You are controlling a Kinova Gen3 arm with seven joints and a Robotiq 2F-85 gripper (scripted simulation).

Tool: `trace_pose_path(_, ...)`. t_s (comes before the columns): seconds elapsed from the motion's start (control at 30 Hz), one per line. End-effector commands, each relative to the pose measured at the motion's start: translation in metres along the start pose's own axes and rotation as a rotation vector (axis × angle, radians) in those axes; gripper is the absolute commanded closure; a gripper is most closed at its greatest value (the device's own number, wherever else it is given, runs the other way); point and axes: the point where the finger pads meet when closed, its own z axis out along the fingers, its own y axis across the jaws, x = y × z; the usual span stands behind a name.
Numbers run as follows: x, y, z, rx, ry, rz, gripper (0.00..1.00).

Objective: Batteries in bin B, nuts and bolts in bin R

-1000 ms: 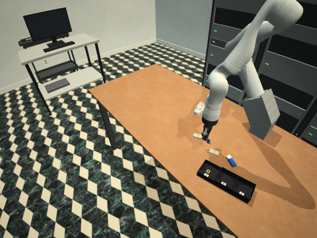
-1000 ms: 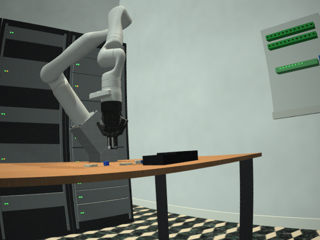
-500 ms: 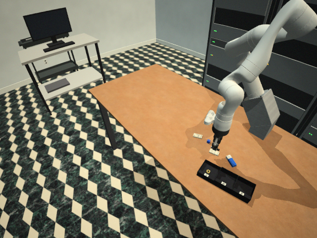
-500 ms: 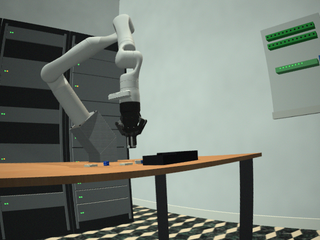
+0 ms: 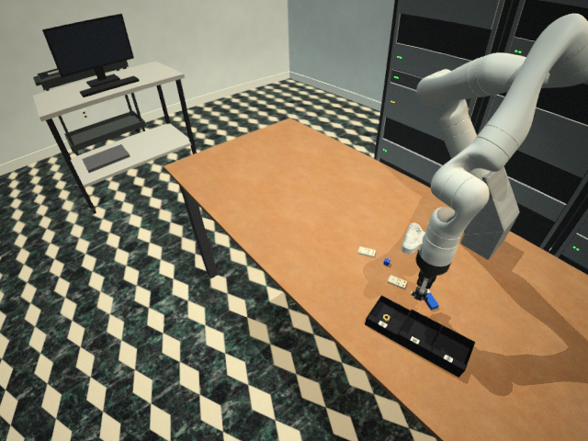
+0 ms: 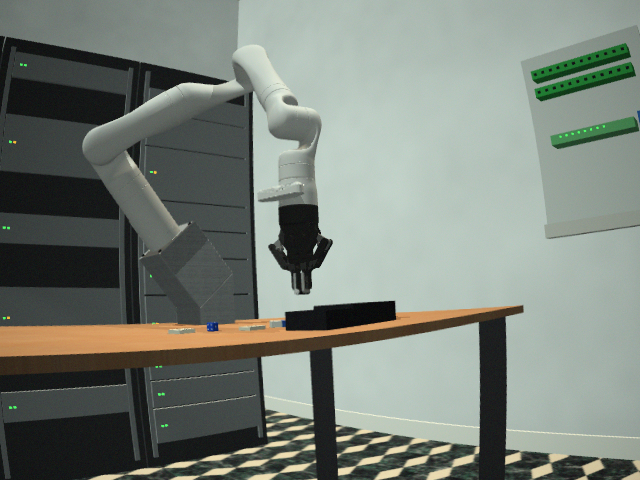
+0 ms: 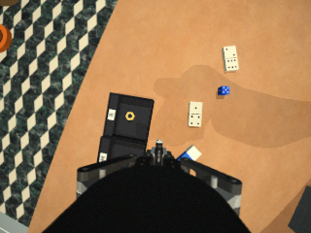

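Note:
My gripper (image 5: pixel 420 295) hangs well above the table, at the far side of a black row of three bins (image 5: pixel 417 334). It is shut on a small grey thing that looks like a bolt; only its tip (image 7: pixel 158 144) shows between the fingers in the wrist view. The end bin (image 7: pixel 128 121) holds a yellow nut (image 7: pixel 129 116), which also shows in the top view (image 5: pixel 385 317). The white labels on the bins are too small to read. In the exterior view the gripper (image 6: pixel 301 289) is above the bins' left end (image 6: pixel 341 315).
A blue and white block (image 7: pixel 190 154) lies on the table just beside the gripper and the bins. Two dominoes (image 7: pixel 195 115) (image 7: pixel 230 58) and a blue die (image 7: pixel 223 90) lie further out. The table edge runs close in front of the bins.

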Motion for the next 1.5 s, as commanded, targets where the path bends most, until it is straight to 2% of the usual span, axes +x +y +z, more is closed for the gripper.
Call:
trace_pose_path(0.0,-0.015,-0.012,0.001,0.008,0.008,-0.021,0.95)
trace_pose_path(0.23,-0.048,-0.032,0.001,0.008,0.008,-0.021,0.95)
trace_pose_path(0.3,-0.058,-0.038,0.001,0.008,0.008,0.079,0.95)
trace_pose_path(0.4,-0.063,-0.041,0.001,0.008,0.008,0.116,0.95)
trace_pose_path(0.77,-0.117,-0.075,0.001,0.008,0.008,0.116,0.95)
trace_pose_path(1.47,-0.116,-0.074,0.001,0.008,0.008,0.116,0.95)
